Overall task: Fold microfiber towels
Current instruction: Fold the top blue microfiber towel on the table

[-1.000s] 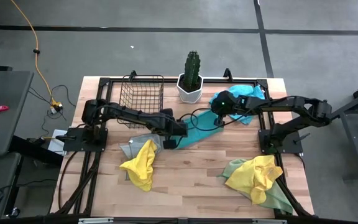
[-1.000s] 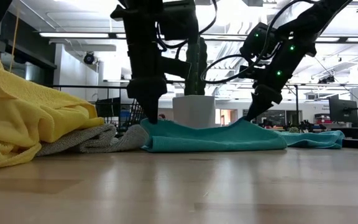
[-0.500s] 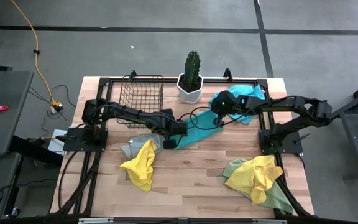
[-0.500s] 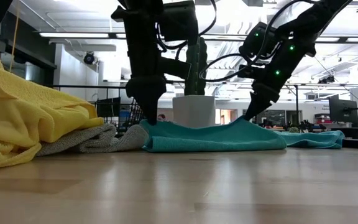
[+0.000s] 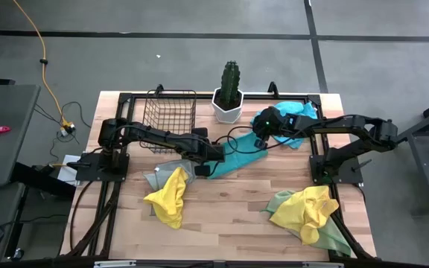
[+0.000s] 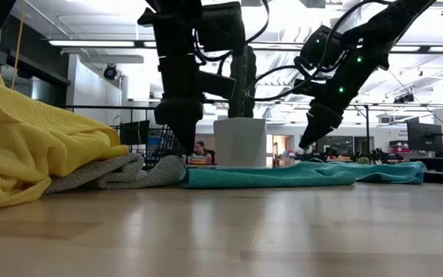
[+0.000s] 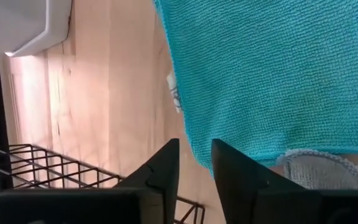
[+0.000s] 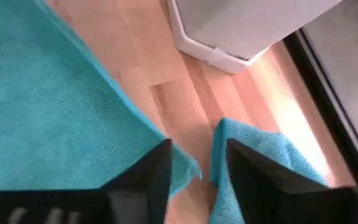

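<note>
A turquoise towel (image 5: 233, 160) lies flat along the middle of the table, low and spread out in the low view (image 6: 268, 175). My left gripper (image 6: 181, 148) hangs open just above its left end, and the cloth shows past its fingers in the left wrist view (image 7: 272, 74). My right gripper (image 6: 306, 145) hangs open just above the towel's right end (image 8: 42, 124). Neither touches the cloth. A grey towel (image 5: 155, 177) lies against the turquoise one's left end, with a yellow towel (image 5: 170, 197) heaped on it.
A white pot with a cactus (image 5: 228, 104) and a wire basket (image 5: 170, 112) stand at the far edge. A second turquoise towel (image 5: 293, 112) lies at the far right. A yellow and pale green heap (image 5: 307, 212) lies at the near right. Bare wood shows at the near middle.
Both grippers have opened and let go of the turquoise towel without shifting. Its two ends, held up in peaks a second ago, have dropped, and the towel now lies flat on the table.
</note>
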